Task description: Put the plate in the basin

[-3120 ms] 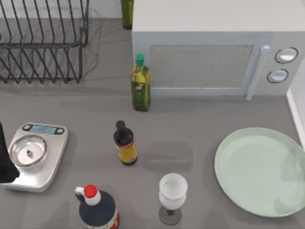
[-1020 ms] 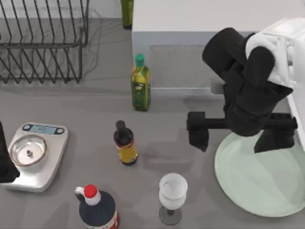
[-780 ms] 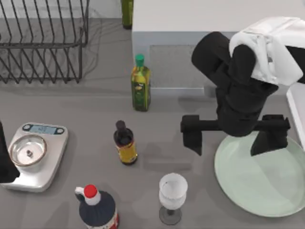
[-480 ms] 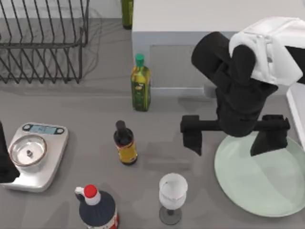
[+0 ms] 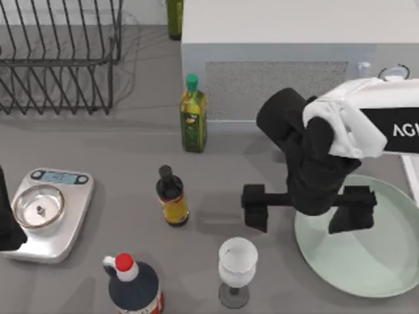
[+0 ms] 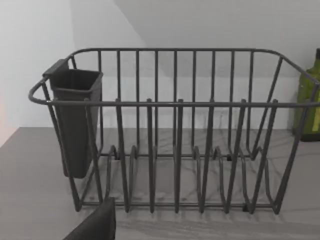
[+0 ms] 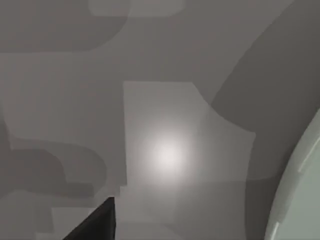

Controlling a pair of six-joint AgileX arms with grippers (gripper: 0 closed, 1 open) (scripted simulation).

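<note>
None of the task is done yet, as we judge it: the plate (image 5: 366, 248) lies flat on the grey desk (image 5: 118, 147) at the near right, and our right tool (image 5: 306, 208) hangs over its left rim with the fingers spread wide apart, 1 outside the rim above bare desk, the other above the plate's inner face. We hold nothing. Grasping, lifting and carrying to the basin (image 5: 412, 173) are all left; of the basin we see just a straight white rim at the right edge, touching or just beside the plate, and we cannot tell which.

Going near to far: a dark bottle with a red cap (image 5: 134, 284) and a frosted wine glass (image 5: 236, 269) stand nearest. The plate is glossy, pale mint green, round and shallow; we expect its thin rim to be slippery. Our left tool (image 5: 6, 222) is parked at the left edge beside a silver scale (image 5: 49, 212) with a small steel dish. Farther stand a small dark bottle (image 5: 171, 196), a green oil bottle (image 5: 192, 114), a boxy white microwave (image 5: 288, 65) and a black wire dish rack (image 6: 175, 135).
</note>
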